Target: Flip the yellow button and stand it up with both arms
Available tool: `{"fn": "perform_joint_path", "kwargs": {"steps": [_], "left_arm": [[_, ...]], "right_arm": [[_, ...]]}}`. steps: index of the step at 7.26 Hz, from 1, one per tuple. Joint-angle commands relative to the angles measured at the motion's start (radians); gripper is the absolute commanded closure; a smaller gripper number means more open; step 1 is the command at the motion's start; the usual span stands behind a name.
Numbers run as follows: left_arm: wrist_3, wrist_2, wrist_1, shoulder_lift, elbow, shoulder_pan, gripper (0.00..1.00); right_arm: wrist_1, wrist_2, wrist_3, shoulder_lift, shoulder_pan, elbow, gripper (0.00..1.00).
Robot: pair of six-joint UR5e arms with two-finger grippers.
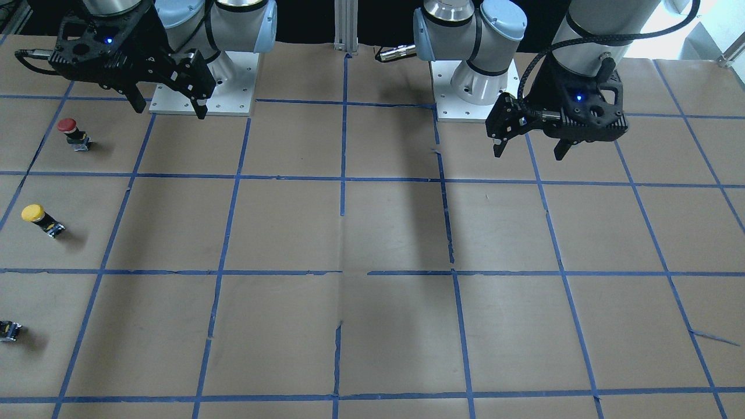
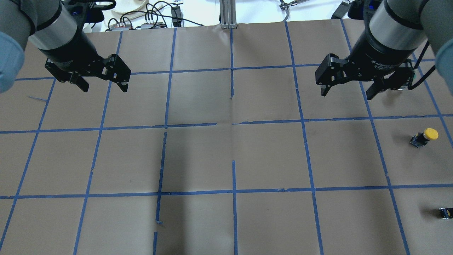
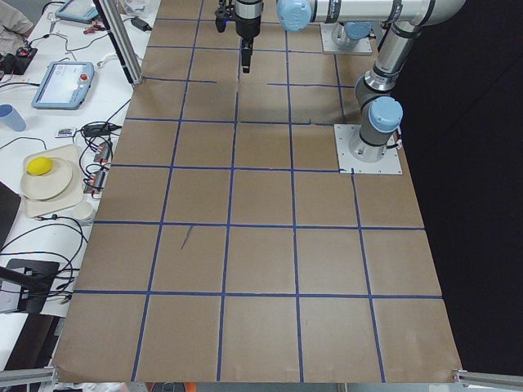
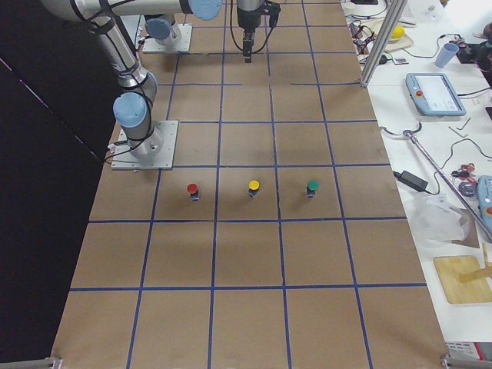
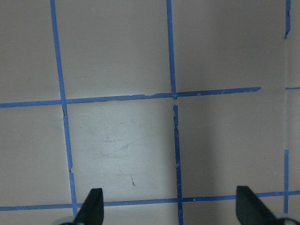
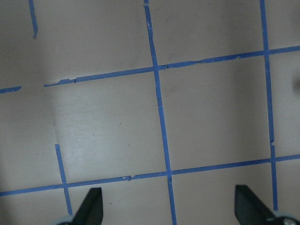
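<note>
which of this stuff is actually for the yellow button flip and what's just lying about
For the job:
yellow button
left claw, open, holding nothing
right claw, open, holding nothing

Just lying about:
red button
green-capped button

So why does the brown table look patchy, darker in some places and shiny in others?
Front-facing view: a broad soft shadow runs down the middle of the table, and the yellow button casts a small shadow beside it. Overhead view: the strip beyond the far edge is washed out white. Both wrist views: a pale sheen mid-frame, likely lamp glare.
</note>
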Motion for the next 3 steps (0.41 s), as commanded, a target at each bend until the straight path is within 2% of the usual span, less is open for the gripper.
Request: {"fn": "perform_joint_path", "kwargs": {"steps": [1,3], "left_arm": [[0.0,-0.004,0.001,-0.003,0.004,0.0,0.0],[-0.009,-0.008,0.001,-0.008,0.002,-0.002,0.0]], "right_arm": [[-0.003,-0.006,0.0,0.0,0.001,-0.001,0.0],[-0.006,-0.006,0.001,0.002,0.0,0.002,0.0]]}}
